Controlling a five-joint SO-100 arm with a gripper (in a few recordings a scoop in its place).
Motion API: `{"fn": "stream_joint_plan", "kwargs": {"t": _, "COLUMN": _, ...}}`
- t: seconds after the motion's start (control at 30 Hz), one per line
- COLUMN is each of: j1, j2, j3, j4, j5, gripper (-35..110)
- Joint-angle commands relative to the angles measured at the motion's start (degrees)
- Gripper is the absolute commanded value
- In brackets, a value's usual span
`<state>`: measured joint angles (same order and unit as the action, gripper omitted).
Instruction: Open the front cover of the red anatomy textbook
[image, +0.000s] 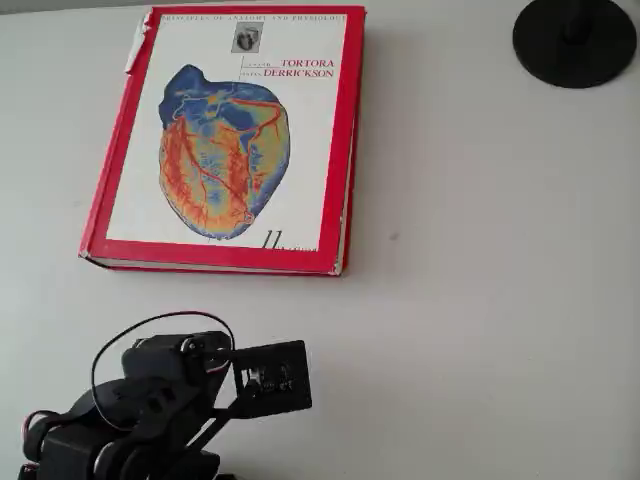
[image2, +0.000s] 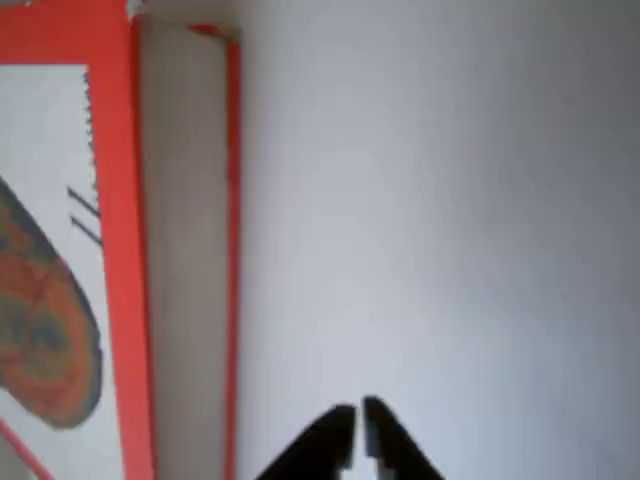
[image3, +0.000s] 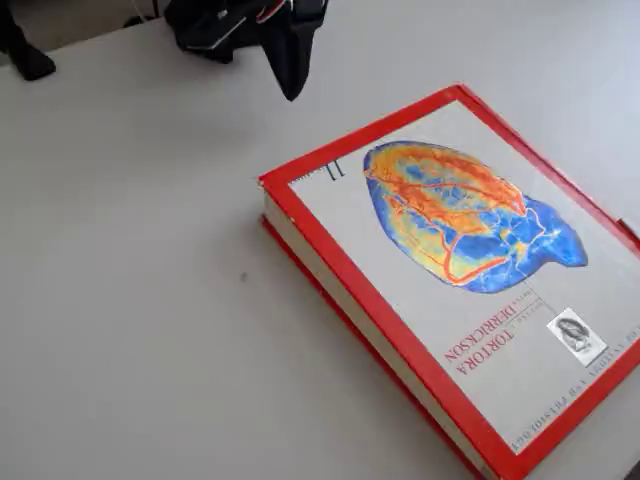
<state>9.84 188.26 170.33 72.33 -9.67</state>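
A: How many things lie on the worktop (image: 480, 300)?

B: One book (image: 228, 140), one black disc (image: 574, 42) at the far right corner in the overhead view, and one arm with its tool (image2: 358, 432).

A: How does the book lie?

B: Flat, cover (image3: 470, 270) shut and facing up. In the overhead view its long axis runs up and down the picture, title at the far end, page block (image2: 180, 250) along the right side.

A: And the tool?

B: Clenched on nothing, fingertips together over bare worktop, near the book's right corner but apart from it.
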Motion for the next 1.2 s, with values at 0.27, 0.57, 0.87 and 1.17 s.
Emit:
{"fn": "stream_joint_plan", "kwargs": {"t": 0.27, "j1": -0.3, "j2": 0.1, "j3": 0.2, "j4": -0.3, "j5": -0.3, "gripper": 3}}
{"fn": "stream_joint_plan", "kwargs": {"t": 0.57, "j1": 9.1, "j2": 0.1, "j3": 1.3, "j4": -13.2, "j5": -11.7, "gripper": 9}}
{"fn": "stream_joint_plan", "kwargs": {"t": 0.87, "j1": 4.5, "j2": -10.1, "j3": -0.5, "j4": -25.8, "j5": -14.1, "gripper": 22}}
{"fn": "stream_joint_plan", "kwargs": {"t": 1.17, "j1": 8.3, "j2": -41.4, "j3": -9.5, "j4": -46.1, "j5": -11.9, "gripper": 22}}
